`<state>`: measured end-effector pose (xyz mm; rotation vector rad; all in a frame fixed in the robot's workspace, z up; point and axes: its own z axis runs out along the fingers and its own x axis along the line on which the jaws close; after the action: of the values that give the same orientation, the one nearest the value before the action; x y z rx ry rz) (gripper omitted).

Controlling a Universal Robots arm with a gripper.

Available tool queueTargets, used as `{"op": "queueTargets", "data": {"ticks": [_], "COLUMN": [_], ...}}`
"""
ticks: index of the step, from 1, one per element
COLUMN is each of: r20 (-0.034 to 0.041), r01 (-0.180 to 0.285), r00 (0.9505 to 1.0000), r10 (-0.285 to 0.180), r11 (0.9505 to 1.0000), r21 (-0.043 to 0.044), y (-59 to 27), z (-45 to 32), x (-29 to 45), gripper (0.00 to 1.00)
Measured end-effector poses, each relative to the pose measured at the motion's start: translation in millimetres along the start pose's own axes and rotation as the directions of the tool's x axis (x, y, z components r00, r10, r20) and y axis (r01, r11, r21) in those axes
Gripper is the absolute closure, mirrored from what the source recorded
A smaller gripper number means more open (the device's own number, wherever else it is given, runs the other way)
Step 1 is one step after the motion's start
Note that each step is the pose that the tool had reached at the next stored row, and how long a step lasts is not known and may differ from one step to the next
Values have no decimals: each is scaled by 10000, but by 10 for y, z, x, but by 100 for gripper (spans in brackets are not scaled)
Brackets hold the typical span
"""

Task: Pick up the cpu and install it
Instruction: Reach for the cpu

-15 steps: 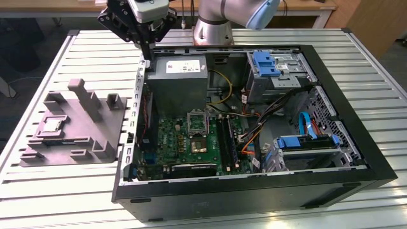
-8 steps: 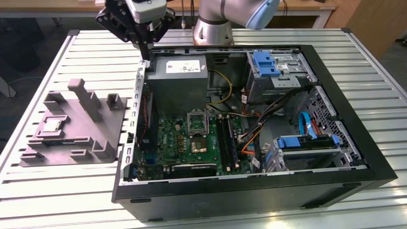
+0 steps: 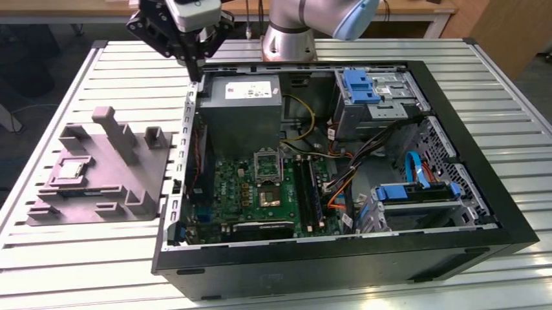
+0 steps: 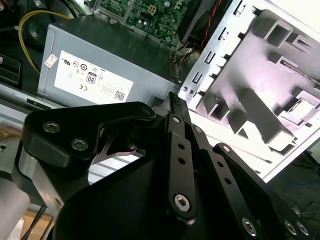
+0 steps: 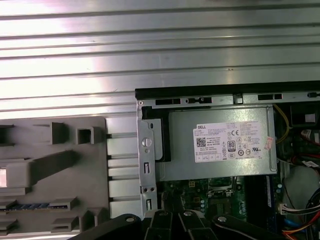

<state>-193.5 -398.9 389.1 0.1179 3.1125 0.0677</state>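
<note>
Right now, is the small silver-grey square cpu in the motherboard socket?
No, the cpu lies on the grey plastic holder block, outside the black case.

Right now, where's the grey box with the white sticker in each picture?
Exterior view: grey box, far corner of the case, near the tool.
Second wrist view: grey box beyond the tool.
First wrist view: grey box in the case corner.
Shared landmark: grey plastic block beside the case.

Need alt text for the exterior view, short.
The gripper hovers over the rim of the open computer case beside its power supply. The cpu lies in a grey holder block at the exterior view's left, on a slatted metal table.
</note>
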Motion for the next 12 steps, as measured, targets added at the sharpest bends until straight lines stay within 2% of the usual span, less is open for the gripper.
{"op": "queueTargets", "data": {"ticks": [12], "r20": [0], "r01": [-1], "r00": [10000], "r10": [1], "r11": [10000], "r21": [0], "y": [-6], "z": [4], "x": [75], "gripper": [89]}}
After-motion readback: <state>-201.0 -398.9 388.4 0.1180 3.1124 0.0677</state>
